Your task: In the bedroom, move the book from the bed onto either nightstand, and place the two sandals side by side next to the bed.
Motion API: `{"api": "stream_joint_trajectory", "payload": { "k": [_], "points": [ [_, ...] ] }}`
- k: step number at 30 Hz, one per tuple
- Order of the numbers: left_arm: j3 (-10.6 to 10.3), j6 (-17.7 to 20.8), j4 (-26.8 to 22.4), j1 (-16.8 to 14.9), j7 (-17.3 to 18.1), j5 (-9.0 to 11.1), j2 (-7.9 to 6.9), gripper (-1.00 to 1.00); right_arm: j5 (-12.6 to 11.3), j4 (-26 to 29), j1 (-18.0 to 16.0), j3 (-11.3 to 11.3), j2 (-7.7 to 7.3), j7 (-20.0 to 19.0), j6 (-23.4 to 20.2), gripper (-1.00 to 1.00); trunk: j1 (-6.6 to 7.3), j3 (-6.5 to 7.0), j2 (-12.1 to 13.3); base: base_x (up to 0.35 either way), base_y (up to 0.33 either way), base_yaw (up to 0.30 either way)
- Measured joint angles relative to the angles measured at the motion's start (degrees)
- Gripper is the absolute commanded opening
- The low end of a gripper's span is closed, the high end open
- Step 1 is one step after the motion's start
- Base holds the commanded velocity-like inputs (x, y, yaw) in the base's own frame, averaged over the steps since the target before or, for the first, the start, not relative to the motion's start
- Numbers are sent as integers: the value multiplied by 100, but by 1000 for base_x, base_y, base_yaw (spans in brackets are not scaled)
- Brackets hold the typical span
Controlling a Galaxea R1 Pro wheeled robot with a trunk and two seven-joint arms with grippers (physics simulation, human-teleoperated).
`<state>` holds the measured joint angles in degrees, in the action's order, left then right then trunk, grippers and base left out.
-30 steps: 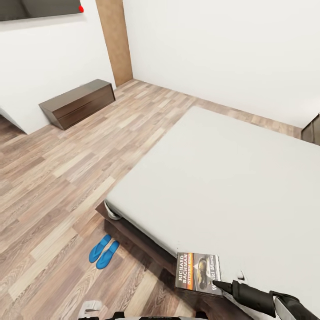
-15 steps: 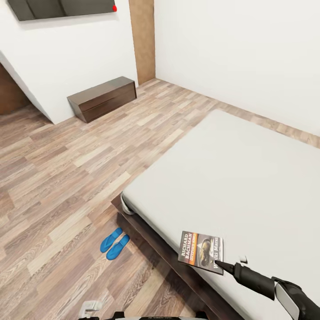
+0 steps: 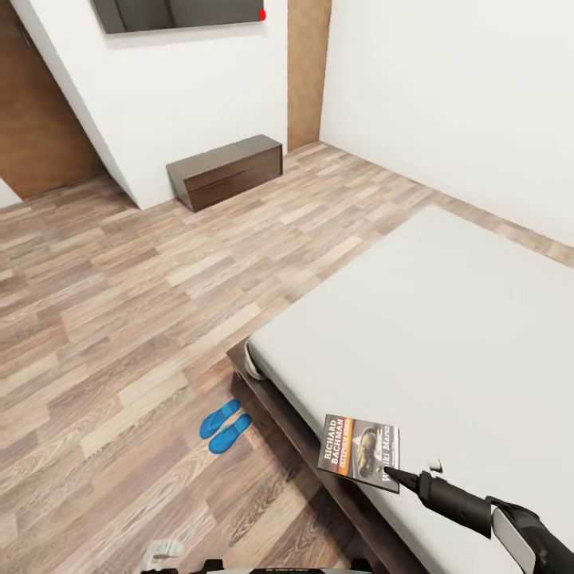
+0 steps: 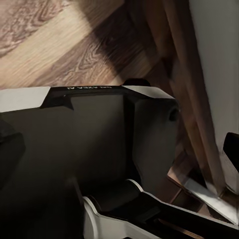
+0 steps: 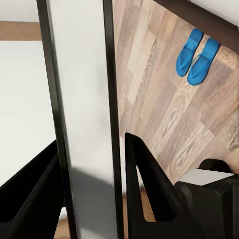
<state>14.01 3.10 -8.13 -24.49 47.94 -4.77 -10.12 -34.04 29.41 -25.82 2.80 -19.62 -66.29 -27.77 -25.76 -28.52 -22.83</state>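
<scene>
Right pincer [image 3: 396, 481] is pinching the book [image 3: 360, 451] by its lower corner, holding it cover-up over the near edge of the bed [image 3: 446, 335], above the dark frame rail. "RICHARD BACHMAN" lettering and the orange stripe are readable in the head view. In the right wrist view the book [image 5: 82, 114] sits edge-on between the two dark fingers [image 5: 144, 184], which are clamped on either side of it.

The two sandals [image 3: 226, 426] lie on the wood floor [image 3: 119, 319] just beside the bed's near corner, side by side, touching or nearly so, toes pointing the same way. Same pair seen from the right wrist camera [image 5: 197, 56], next to the dark bed frame.

Long low dark dresser [image 3: 226, 171] stands against the white wall across the room, well apart from the bed. A tan wooden panel [image 3: 308, 72] sits in the corner beyond it, and a dark-framed panel [image 3: 179, 13] hangs on the wall above it.

Left pincer: cannot tell its state; the left wrist view gives dark robot body parts [image 4: 99, 149], floor and a strip of bed frame.
</scene>
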Motion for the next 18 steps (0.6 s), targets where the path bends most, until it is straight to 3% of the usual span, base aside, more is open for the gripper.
{"api": "stream_joint_trajectory", "payload": {
  "k": [18],
  "points": [
    [1,0,0,0,20,0,0,100,3,1,-1,-1,-16,-9,-3,-100,0,0,0,0,0,292]
  ]
}}
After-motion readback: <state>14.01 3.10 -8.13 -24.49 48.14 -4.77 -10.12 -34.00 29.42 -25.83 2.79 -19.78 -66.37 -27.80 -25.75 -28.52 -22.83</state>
